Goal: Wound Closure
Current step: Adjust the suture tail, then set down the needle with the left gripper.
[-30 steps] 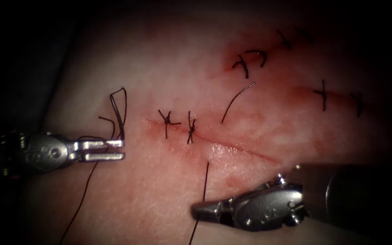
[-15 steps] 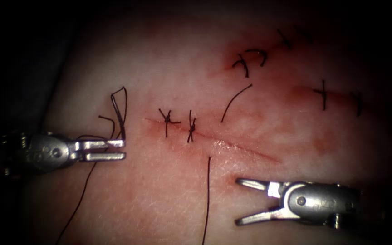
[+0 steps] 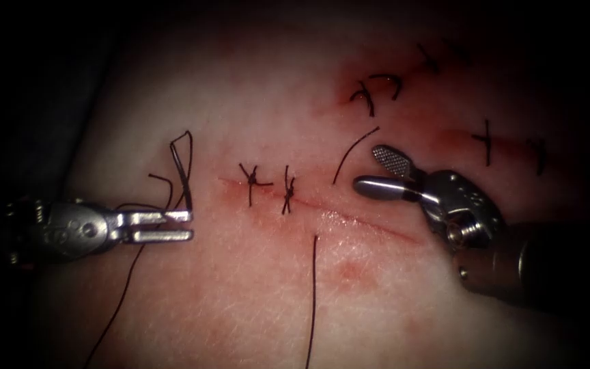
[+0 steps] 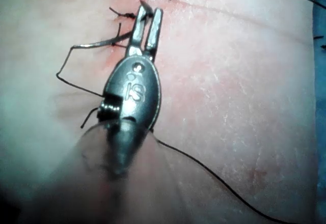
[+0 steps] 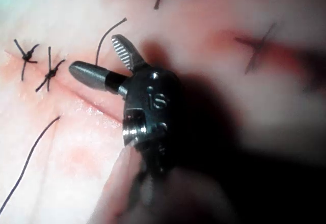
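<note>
- Now the right tool (image 3: 369, 167) hangs above the right part of the cut (image 3: 349, 220), jaws wide apart and holding nothing; its tips sit just beside the free curved end of thread (image 3: 354, 154) that rises from the tissue (image 3: 254, 287) on the cut's upper side.
- Half a second ago this tool lay below the cut with its jaws spread; a second ago they were nearly together beside the lower strand.
- On the near side of the cut, the lower strand of thread (image 3: 313, 301) runs straight toward the tissue's near edge, well apart from the right tool.
- Two knotted stitches (image 3: 269, 186) cross the left part of the cut.
- Toward the tissue's left edge the left tool (image 3: 187, 225) stays put, jaws a narrow slit, with looped thread (image 3: 181, 164) rising from its tips; whether it grips that thread I cannot tell.
- I cannot make out a needle.
</note>
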Tool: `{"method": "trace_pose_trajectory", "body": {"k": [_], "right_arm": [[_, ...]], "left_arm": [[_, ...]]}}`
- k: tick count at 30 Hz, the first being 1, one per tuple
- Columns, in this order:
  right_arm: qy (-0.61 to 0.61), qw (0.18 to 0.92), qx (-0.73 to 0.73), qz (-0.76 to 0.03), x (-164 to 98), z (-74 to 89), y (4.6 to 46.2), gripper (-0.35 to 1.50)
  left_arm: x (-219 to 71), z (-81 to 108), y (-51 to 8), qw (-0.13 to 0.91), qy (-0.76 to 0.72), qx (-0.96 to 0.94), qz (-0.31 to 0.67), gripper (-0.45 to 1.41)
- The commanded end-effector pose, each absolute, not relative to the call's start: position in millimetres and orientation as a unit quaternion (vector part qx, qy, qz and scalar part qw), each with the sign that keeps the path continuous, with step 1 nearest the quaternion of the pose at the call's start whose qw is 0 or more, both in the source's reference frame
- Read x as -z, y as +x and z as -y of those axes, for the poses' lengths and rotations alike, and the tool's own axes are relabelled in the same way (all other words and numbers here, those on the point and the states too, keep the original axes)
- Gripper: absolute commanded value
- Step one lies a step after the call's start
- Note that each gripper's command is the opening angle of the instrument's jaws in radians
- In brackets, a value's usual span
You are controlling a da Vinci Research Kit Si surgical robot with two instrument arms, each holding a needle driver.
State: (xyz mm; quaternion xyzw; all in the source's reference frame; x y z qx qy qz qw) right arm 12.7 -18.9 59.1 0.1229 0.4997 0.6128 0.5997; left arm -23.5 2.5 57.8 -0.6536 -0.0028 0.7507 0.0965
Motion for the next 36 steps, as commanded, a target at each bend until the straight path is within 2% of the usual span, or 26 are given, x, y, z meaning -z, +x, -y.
{"method": "trace_pose_trajectory", "body": {"k": [1,23,25,26,27,28,36], "right_arm": [[0.122,0.597,-0.617,-0.498,-60.3,18.5,13.6,1.15],[0.132,0.579,-0.638,-0.49,-63.1,16.4,16.4,1.0],[0.132,0.579,-0.637,-0.491,-63.1,16.4,16.6,0.88],[0.133,0.579,-0.637,-0.491,-63.1,16.4,16.6,0.73],[0.134,0.579,-0.637,-0.49,-62.8,16.3,16.4,0.36],[0.117,0.58,-0.628,-0.505,-62.5,16.3,16.2,-0.33],[0.058,0.6,-0.587,-0.54,-60.2,16.2,16.8,-0.35]], "left_arm": [[-58.5,-2.3,-24.0,0.096,-0.654,-0.75,0.003,-0.45],[-58.5,-2.3,-24.1,0.096,-0.653,-0.751,0.004,-0.45],[-58.5,-2.3,-24.0,0.095,-0.653,-0.751,0.004,-0.45],[-58.5,-2.3,-24.0,0.095,-0.653,-0.751,0.004,-0.45],[-58.5,-2.3,-24.0,0.095,-0.653,-0.751,0.004,-0.45],[-58.5,-2.3,-24.0,0.095,-0.653,-0.751,0.005,-0.45],[-58.5,-2.3,-24.0,0.095,-0.653,-0.751,0.005,-0.45]]}}
